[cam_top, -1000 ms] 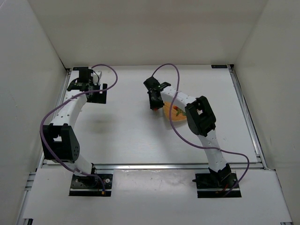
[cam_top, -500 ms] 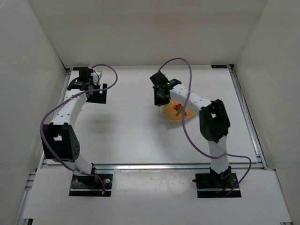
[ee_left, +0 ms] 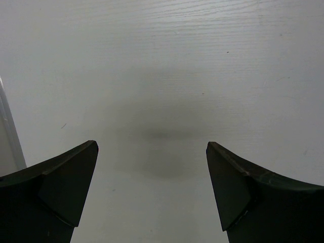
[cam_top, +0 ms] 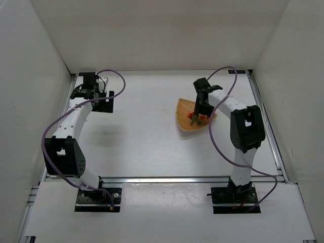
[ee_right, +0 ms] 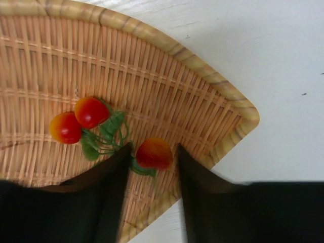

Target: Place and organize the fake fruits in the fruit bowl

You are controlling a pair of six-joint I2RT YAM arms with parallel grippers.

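The fruit bowl (cam_top: 183,108) is a tan woven basket at the back right of the table; its pale rim (ee_right: 223,86) crosses the right wrist view. A pair of red berries (ee_right: 79,119) on a leafy sprig lies inside it. A single red berry (ee_right: 154,153) rests on the weave beside them, between the fingers of my right gripper (ee_right: 154,148), which stand apart with a gap on each side. From above, the right gripper (cam_top: 202,109) hovers over the basket and the fake fruits (cam_top: 192,117). My left gripper (ee_left: 152,147) is wide open over bare table at the back left (cam_top: 103,96).
White walls close in the table on three sides. An aluminium rail (cam_top: 266,121) runs along the right edge and another along the front. Purple cables loop above both arms. A metal edge (ee_left: 9,126) shows at the left of the left wrist view.
The right arm swung to the right from the basket's left side to over its middle. Its jaws went from shut to apart, and the single berry now lies in the basket.
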